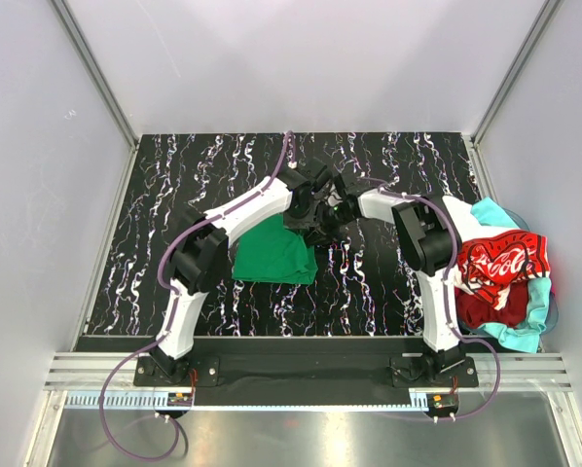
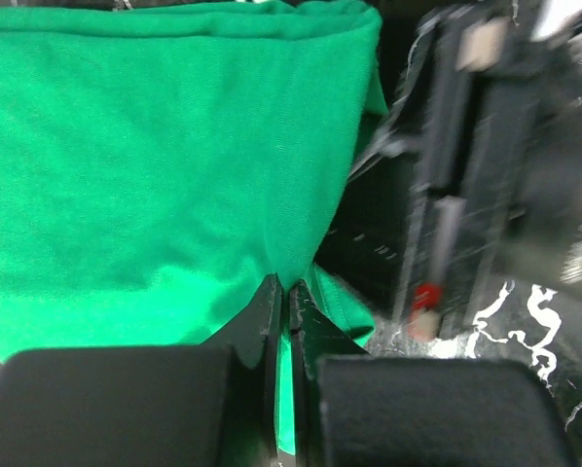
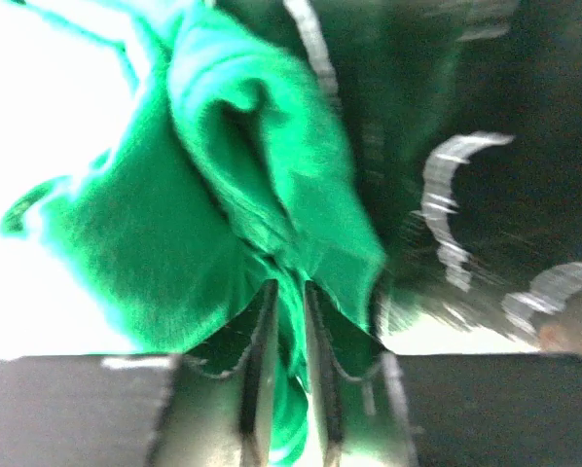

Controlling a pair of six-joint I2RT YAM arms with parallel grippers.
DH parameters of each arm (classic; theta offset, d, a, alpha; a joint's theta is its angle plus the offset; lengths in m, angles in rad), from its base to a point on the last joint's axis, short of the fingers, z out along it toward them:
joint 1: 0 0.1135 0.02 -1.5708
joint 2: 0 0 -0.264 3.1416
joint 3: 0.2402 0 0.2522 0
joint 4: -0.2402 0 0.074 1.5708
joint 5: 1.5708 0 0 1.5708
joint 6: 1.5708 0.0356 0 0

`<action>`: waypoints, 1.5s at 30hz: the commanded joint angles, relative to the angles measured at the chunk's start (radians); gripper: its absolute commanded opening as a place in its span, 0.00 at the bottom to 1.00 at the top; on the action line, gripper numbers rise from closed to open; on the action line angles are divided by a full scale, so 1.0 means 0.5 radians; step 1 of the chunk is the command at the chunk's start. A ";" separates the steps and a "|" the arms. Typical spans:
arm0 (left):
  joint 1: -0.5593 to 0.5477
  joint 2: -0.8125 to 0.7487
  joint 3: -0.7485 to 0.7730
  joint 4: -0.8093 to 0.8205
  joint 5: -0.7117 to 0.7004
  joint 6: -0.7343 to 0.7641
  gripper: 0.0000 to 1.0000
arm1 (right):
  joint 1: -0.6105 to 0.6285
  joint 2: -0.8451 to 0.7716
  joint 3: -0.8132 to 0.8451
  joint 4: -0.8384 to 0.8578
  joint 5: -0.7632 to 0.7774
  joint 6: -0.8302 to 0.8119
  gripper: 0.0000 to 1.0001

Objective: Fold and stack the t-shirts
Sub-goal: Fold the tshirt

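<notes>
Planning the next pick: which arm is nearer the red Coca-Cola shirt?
Right. The right arm stands beside the red shirt; the left arm is across the table, beyond the green shirt.

Lab rig — white-walled enclosure (image 1: 301,58)

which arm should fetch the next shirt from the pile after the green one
Right, probably. The red t-shirt and turquoise t-shirt are heaped beside the right arm's base, while the left hand is clamped on the green t-shirt, farther from them.
</notes>
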 commanded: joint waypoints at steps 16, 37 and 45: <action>0.370 -0.929 -0.886 0.965 0.851 0.138 0.45 | -0.359 -0.533 0.067 -0.536 -0.075 -0.449 0.47; 0.736 -0.775 -1.270 1.337 1.046 0.163 0.28 | 0.138 -0.456 -0.654 -0.081 -0.073 -0.301 0.10; 0.754 -0.941 -1.386 1.005 0.637 0.387 0.47 | 0.111 -0.303 -0.532 -0.363 0.331 -0.485 0.15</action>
